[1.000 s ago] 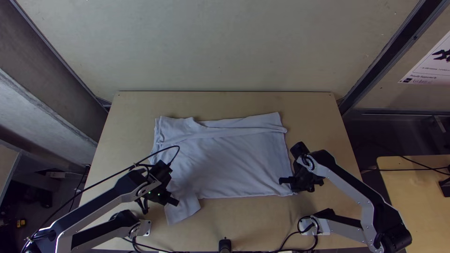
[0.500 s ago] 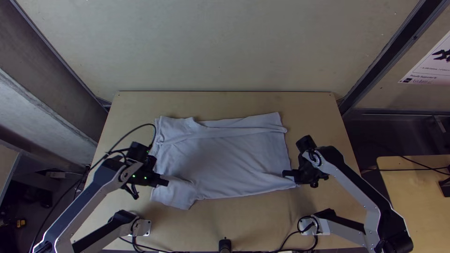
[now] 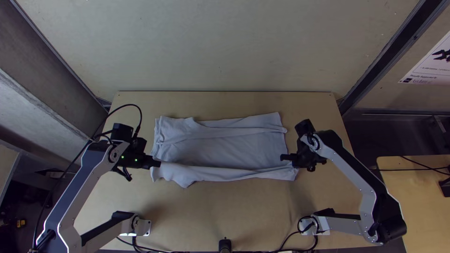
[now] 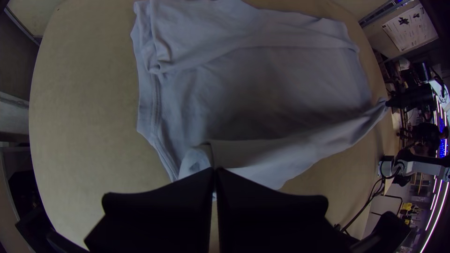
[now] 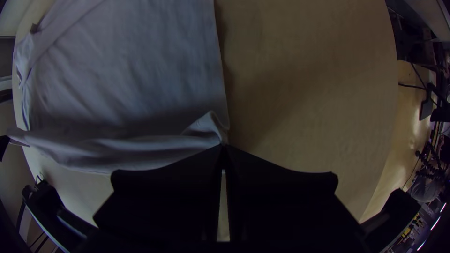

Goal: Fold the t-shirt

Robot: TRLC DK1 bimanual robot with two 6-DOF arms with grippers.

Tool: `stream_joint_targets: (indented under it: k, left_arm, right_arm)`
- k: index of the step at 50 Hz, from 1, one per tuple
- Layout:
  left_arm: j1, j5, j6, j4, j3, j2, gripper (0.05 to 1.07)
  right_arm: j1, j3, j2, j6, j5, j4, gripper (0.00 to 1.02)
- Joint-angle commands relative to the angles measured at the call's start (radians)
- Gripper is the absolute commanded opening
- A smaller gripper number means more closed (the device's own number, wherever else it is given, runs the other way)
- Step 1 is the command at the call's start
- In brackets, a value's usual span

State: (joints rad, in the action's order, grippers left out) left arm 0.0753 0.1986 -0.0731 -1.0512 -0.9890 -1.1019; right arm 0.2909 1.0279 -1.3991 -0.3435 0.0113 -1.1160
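At the left end of the pale grey cloth t-shirt [image 3: 220, 150], our black, flat-fingered left gripper [image 3: 158, 164] is grasping its near corner, the fingers closing together on the fabric. Along the t-shirt's near side, a long loose strip is bending inward over the body, sagging a little between the two held corners; along its far side, another lengthwise strip is lying folded over. The t-shirt itself is resting on the light wooden surface [image 3: 225, 211], which is showing bare on its near side. At the t-shirt's right end, our matching black right gripper [image 5: 223, 146] is pinching the other near corner, its fingertips meeting on a small peak of cloth.

We are judging that we are working on the second lengthwise fold, the far one already lying in place. The next move is calling for both grippers to be carrying the strip evenly toward the t-shirt's far side, keeping it taut, then laying it flat and letting go; uneven travel would be risking a skewed or wrinkled fold.

The t-shirt's long axis is running left to right, roughly parallel to its near side. Its collar end is probably pointing left, where stitched bands are showing, and its hem right.
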Motion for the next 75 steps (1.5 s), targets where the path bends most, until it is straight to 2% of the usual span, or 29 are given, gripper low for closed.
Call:
stream_joint_targets:
  k: [1, 25, 75]
  left_arm:
    - [-0.022, 0.009, -0.036, 0.002, -0.048, -0.039, 0.08]
    - [-0.068, 0.012, -0.071, 0.06, -0.155, -0.21, 0.08]
    - [-0.098, 0.013, -0.106, 0.146, -0.636, -0.771, 0.08]
  right_arm:
    - [-0.013, 0.064, -0.043, -0.011, -0.013, -0.011, 0.02]
    - [-0.033, 0.353, -0.258, 0.012, -0.03, -0.01, 0.02]
    - [-0.073, 0.991, -0.798, 0.06, -0.03, -0.016, 0.02]
